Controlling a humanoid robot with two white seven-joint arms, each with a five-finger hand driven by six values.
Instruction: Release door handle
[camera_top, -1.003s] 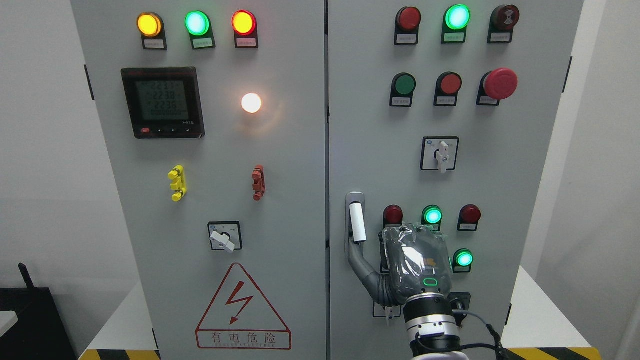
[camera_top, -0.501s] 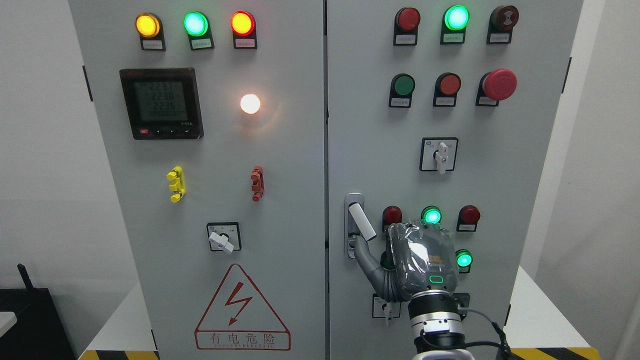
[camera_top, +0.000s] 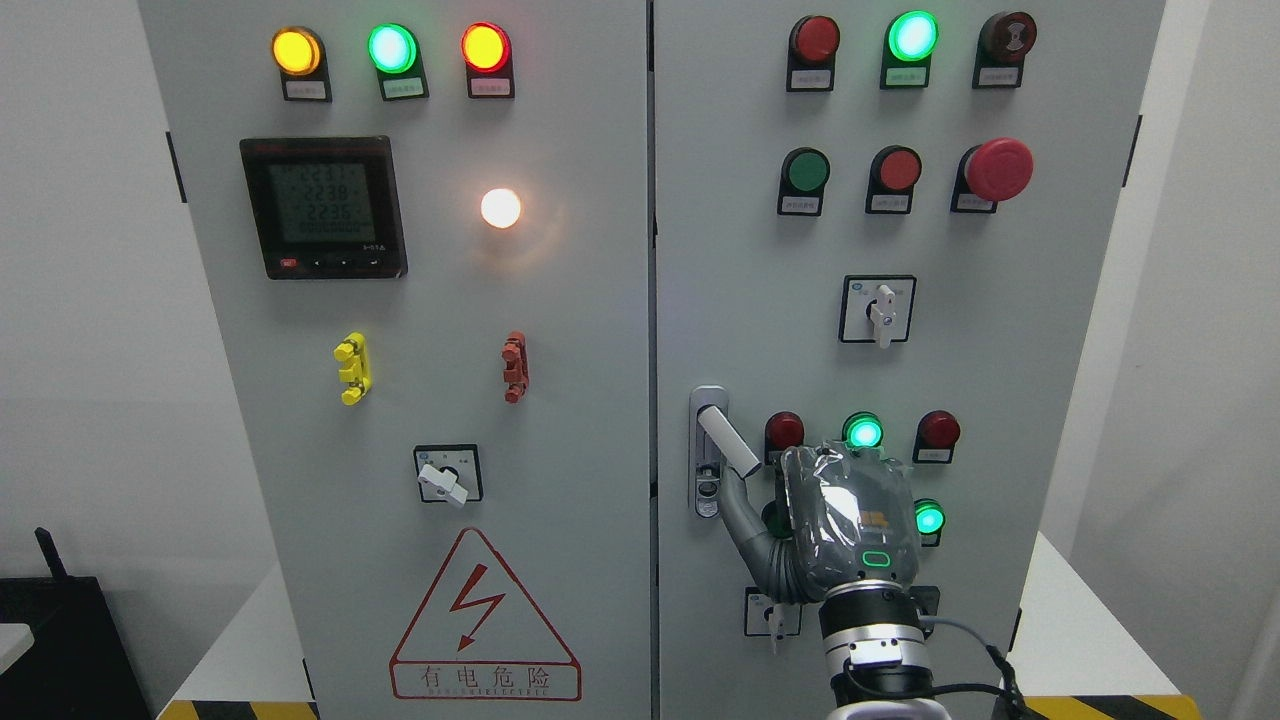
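Right robot hand (camera_top: 848, 530), fingers hidden, grip unclear, thumb touching tilted door handle (camera_top: 728, 442).

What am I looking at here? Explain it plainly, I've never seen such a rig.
The picture comes from a camera on a humanoid robot's head, facing a grey electrical cabinet with two doors. On the doors are lit indicator lamps, push buttons, a digital meter, rotary switches and a red emergency stop. The right hand, wrapped in clear plastic, comes up from the bottom right. Its thumb reaches to the lower end of the white door handle, which is tilted out of its metal plate. The rest of the fingers are hidden, so the grip is unclear. The left arm is out of view.
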